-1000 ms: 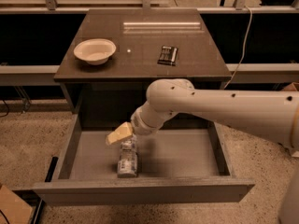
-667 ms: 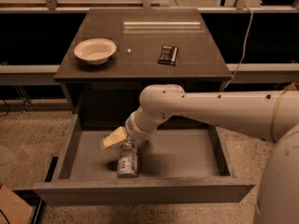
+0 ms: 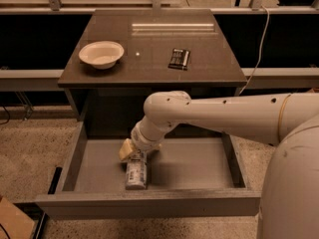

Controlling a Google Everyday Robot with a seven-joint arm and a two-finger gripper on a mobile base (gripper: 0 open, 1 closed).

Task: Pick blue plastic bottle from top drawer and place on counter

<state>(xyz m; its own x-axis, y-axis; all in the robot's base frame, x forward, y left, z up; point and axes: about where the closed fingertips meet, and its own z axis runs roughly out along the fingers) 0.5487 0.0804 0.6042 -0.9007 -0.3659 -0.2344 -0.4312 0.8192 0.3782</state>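
Gripper [image 3: 132,154] — low inside the open drawer [image 3: 194,164], down at the far end of the bottle [image 3: 136,173]; we cannot tell whether it is closed on anything. Bottle: lying on its side on the drawer floor, left of middle, lengthwise toward the front panel, pale label up. Arm [image 3: 219,114]: white, reaching in from the right. Surface [image 3: 149,71] — dark brown, glossy, above and behind the drawer. On it we list a white bowl [image 3: 101,54] at left and a flat black packet [image 3: 179,59] right of middle, well apart.
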